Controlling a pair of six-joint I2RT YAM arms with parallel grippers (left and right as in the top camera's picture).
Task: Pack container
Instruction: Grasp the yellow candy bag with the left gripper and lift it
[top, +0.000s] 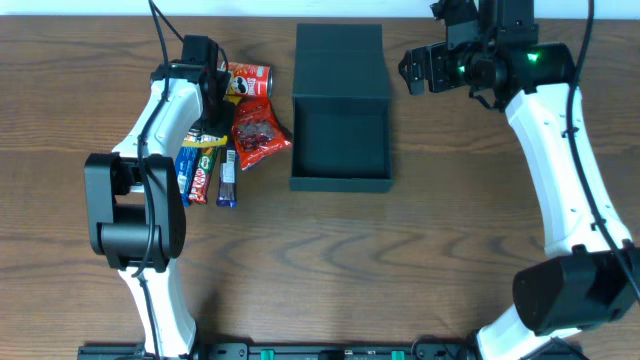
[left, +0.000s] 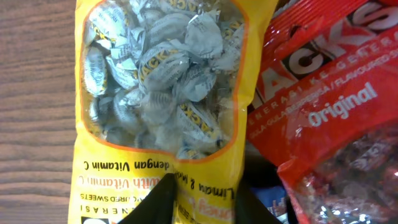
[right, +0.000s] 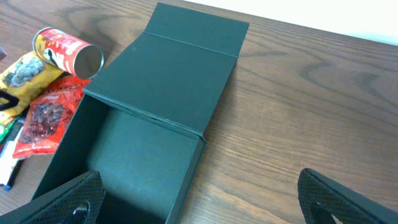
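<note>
Two arms share the job, but only the left fingers (left: 158, 202) are at work. They pinch the printed end of a yellow bag of wrapped sweets (left: 168, 93), which lies against a red snack bag (left: 323, 93). The hold sits near the bag's very edge, so a good lift would probably be slow and straight up. That lets the loose sweets settle before the bag travels, and keeps it from slipping free or dragging the red bag along.

The container (top: 340, 183) stands mid-desk, just right of the snack pile, with its lid (top: 340, 55) thrown back flat. Its inside is bare, so nothing is packed yet. The right fingers (right: 68, 199) hang spread wide beside the lid, holding nothing. A crisp can (top: 250, 80) and some bars (top: 205, 172) wait near the left arm.

The desk (top: 450, 250) is level brown wood grain, and beyond its far edge only a pale strip shows.
</note>
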